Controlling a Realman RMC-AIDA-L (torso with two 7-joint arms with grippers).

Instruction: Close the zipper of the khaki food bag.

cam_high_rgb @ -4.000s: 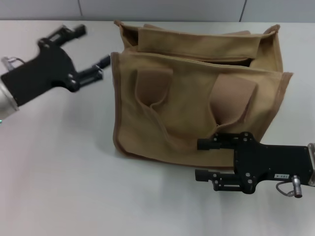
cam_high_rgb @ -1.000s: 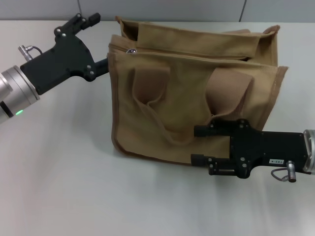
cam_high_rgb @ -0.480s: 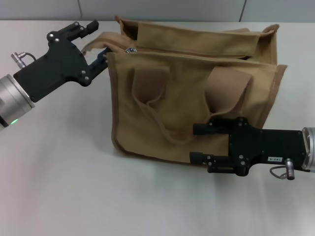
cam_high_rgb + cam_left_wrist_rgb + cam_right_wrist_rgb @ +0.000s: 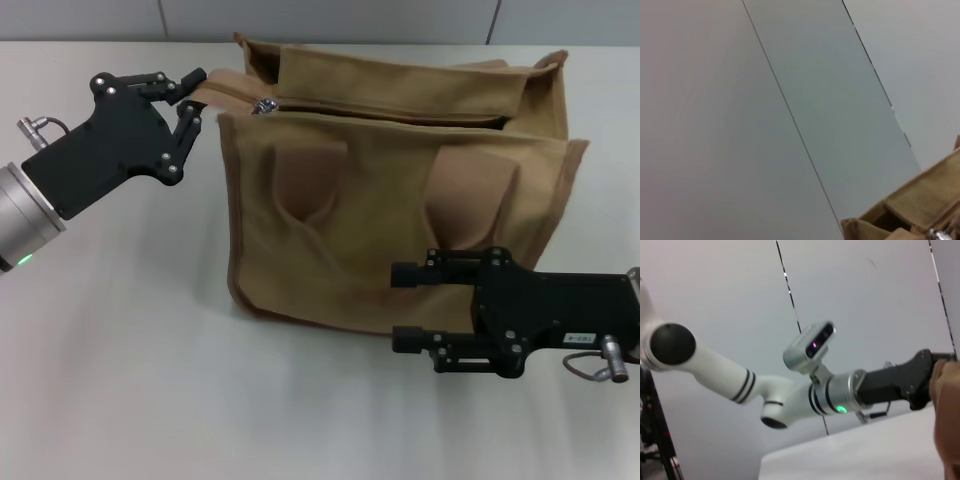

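Observation:
The khaki food bag [image 4: 390,200] stands upright mid-table, its two handle straps drooping down the front. Its zipper [image 4: 380,112] runs along the top panel, and the silver pull [image 4: 265,104] sits near the left end. My left gripper [image 4: 195,93] is at the bag's top-left corner, closing on the fabric end of the top panel just left of the pull. In the left wrist view a corner of the bag [image 4: 920,200] and the pull [image 4: 939,234] show. My right gripper [image 4: 398,306] is open, low in front of the bag's bottom right, holding nothing.
The white table [image 4: 130,380] stretches in front of and left of the bag. A grey panelled wall [image 4: 330,18] runs behind. The right wrist view shows my left arm [image 4: 805,395] and a strip of the bag [image 4: 947,410].
The left gripper's fingers are coming together on the bag's left end fabric, which was loose between them half a second ago. The right gripper has shifted slightly up.

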